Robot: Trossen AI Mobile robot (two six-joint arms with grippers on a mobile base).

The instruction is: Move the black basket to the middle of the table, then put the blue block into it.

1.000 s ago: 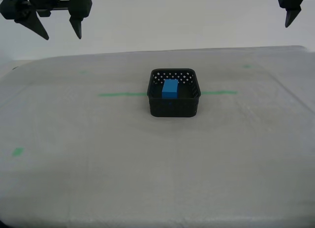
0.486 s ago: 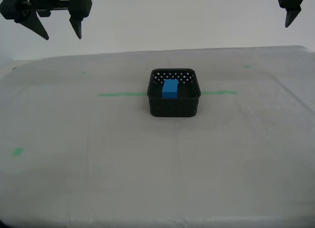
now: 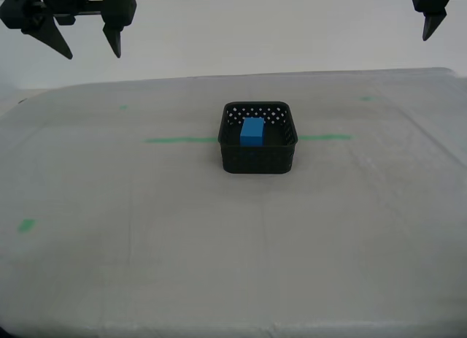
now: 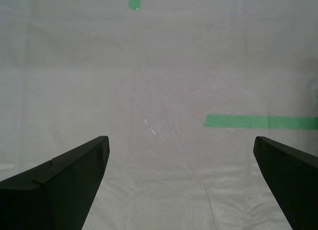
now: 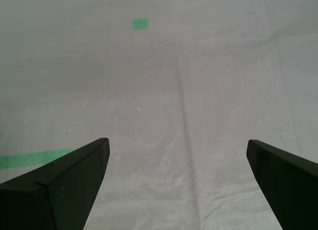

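Black basket [image 3: 258,139] sits near the middle of the table [image 3: 182,236], astride the long green tape line [image 3: 181,140]. Blue block [image 3: 252,131] stands inside it, toward the far wall. Both grippers raised well clear of the table. First gripper [image 5: 179,183] spread wide, nothing between the jaws, only wrinkled cover and a small green mark [image 5: 140,24] below. Second gripper [image 4: 181,178] likewise spread wide and empty, over a strip of green tape [image 4: 261,121]. Which arm in the exterior view belongs to which: hard to tell.
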